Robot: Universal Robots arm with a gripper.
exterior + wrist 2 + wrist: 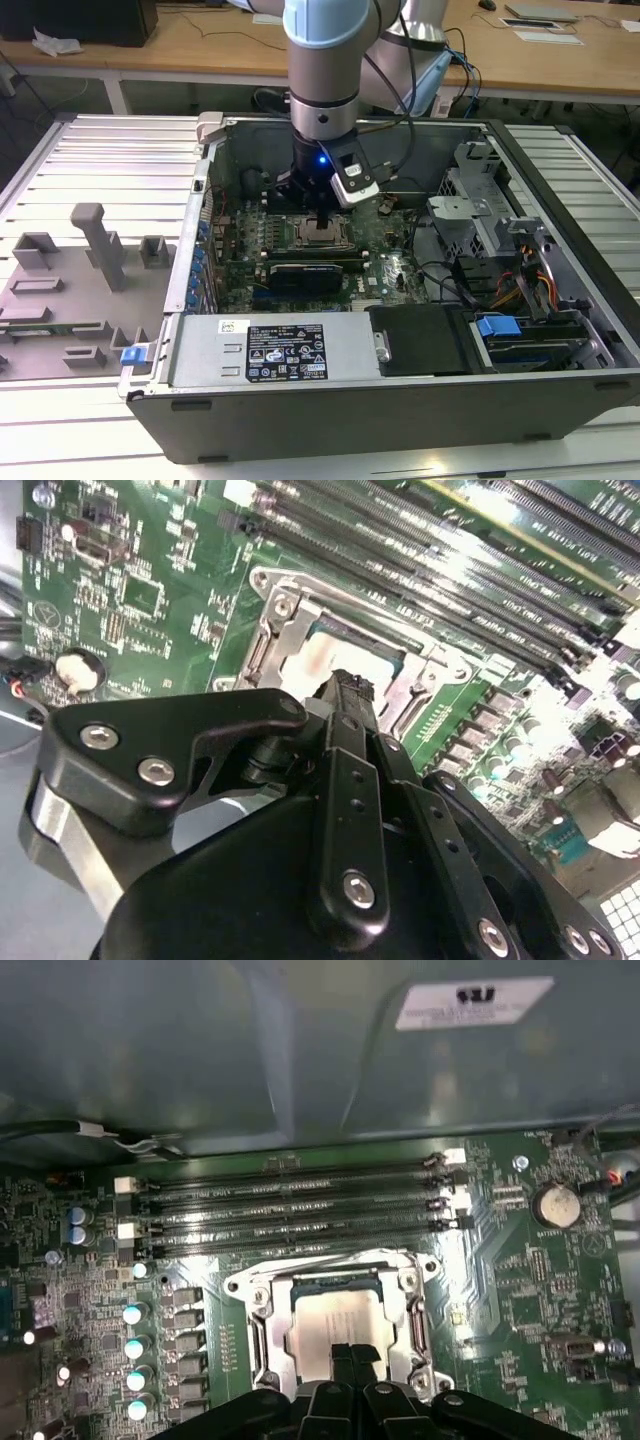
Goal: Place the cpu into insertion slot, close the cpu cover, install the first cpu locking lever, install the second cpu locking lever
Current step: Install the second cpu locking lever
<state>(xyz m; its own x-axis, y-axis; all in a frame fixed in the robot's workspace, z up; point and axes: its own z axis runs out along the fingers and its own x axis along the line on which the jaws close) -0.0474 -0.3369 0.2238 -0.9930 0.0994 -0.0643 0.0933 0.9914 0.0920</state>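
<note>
**Gripper parked right over the socket**

Hanging low inside the open PC case (560, 390), gripper (350, 1355) fingers pinched together, holding nothing. Cpu (345, 1325) already sitting in the insertion slot (262, 1345), cpu cover (412, 1322) down around it. Memory slots (290, 1210) at 12 o'clock from the socket.

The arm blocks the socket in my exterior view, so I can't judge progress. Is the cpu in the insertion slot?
Observer: Yes. In the first wrist view the cpu lies flat in the insertion slot, silver top up.
Operator: And the cpu cover?
Observer: The cpu cover is down, and the chip shows through its window.
Operator: Where's the claw?
Observer: The claw is shut, with its tips over the cpu's edge. I cannot tell whether they touch it.
</note>
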